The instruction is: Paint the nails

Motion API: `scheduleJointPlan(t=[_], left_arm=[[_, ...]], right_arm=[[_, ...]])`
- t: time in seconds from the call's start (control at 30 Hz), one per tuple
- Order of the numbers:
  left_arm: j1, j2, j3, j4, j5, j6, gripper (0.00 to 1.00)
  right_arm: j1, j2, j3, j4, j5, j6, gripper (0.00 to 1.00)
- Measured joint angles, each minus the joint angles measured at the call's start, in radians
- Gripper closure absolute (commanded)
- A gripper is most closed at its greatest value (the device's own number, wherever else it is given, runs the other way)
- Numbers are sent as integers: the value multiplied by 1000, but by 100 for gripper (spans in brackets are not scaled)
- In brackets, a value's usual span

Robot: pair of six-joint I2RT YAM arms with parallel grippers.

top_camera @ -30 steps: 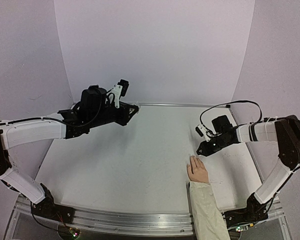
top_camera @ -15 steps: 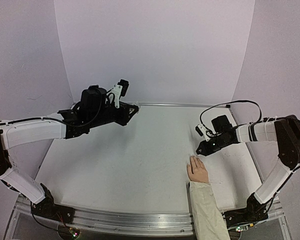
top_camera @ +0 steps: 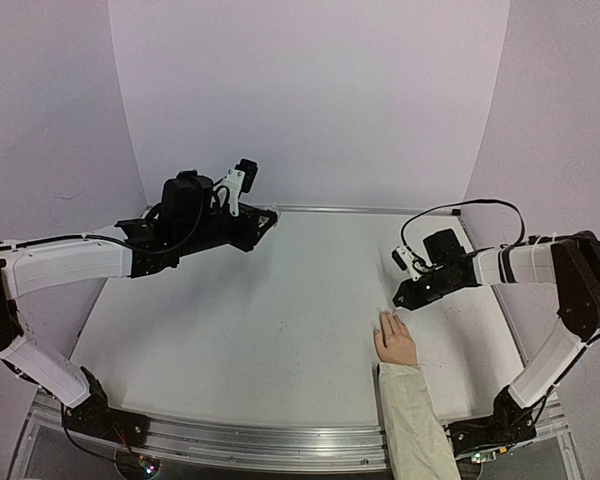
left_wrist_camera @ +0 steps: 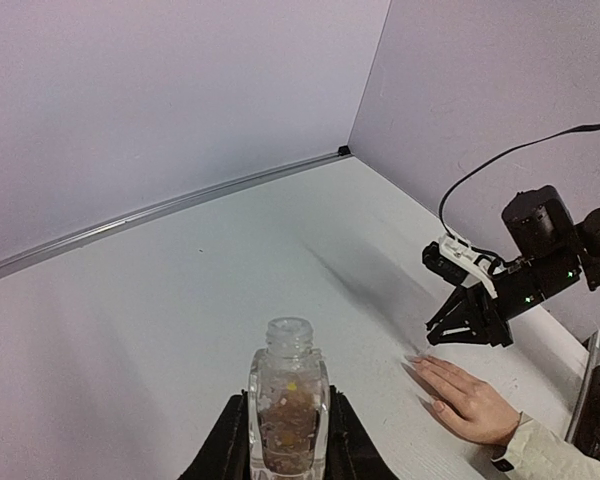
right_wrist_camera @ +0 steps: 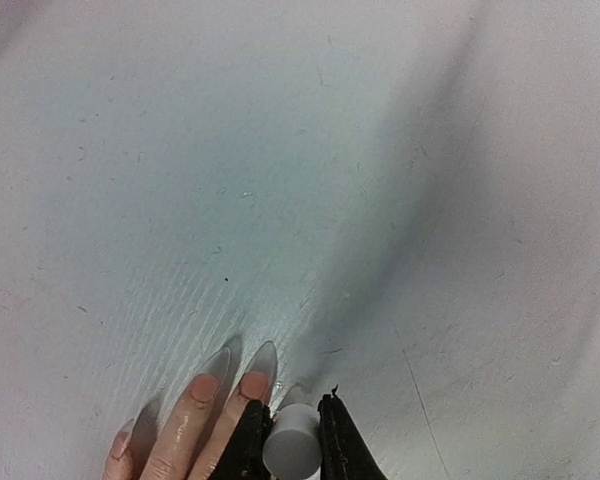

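1. The hand lies flat, palm down, on the table at about 4 o'clock in the top view. A cream sleeve runs off toward 6 o'clock.
2. The hand's long axis runs 6 to 12, with the fingertips pointing to 12 and leaning a touch toward 11.
3. The nails sit at the far ends of the fingers. In the right wrist view they are long and pointed, pinkish at the base with pale tips, aimed at about 1 o'clock.
4. The right arm reaches in from 3 o'clock. The right jaws are narrow, clamped on a small white cap.
5. The white cap sits just beside the nearest nail, at its 5 o'clock. Cannot tell whether they touch.
6. The left arm stretches toward 10 o'clock of the table, well apart from the hand.
7. The left jaws are narrow, gripping a clear bottle by its sides.
8. The bottle stands upright with its neck open at 12, and brownish flecked content shows through the glass.
9. From the left wrist view, the hand is at 4 o'clock of the bottle, with the right jaws just above the fingertips.
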Motion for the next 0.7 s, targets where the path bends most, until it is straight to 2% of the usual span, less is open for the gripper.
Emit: scheduleJointPlan(t=[0.27,0.7], left_arm=[[0,0,0,0,0,-2,100],[0,0,0,0,0,-2,100]], right_arm=[[0,-69,0,-2,0,6,100],[7,-47,0,-27,-2,7,100]])
